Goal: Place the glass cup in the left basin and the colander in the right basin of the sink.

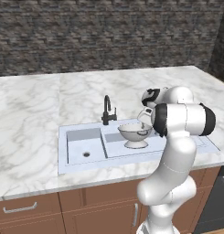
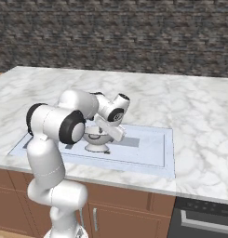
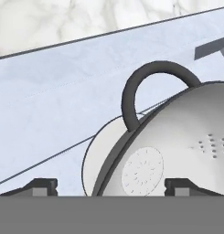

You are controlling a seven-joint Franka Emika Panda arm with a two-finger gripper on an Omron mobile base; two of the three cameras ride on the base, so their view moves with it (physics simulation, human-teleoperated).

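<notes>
Marble counter (image 1: 35,114) surrounds the sink (image 1: 63,151); the stiff, light colander (image 1: 135,132) is best gripped at its rim handle (image 3: 152,87), hand (image 3: 109,185) spread.

left basin (image 1: 84,145): open from above, easy drop-in
right basin (image 1: 117,147): colander (image 1: 135,133) sits in it, arm overhead
faucet (image 1: 107,111): sticks up behind the divider

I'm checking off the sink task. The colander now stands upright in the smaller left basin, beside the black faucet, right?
Not quite: the colander stands upright in the wider right basin, not the left basin. The left base view shows it to the right of the divider, near the black faucet.
</notes>
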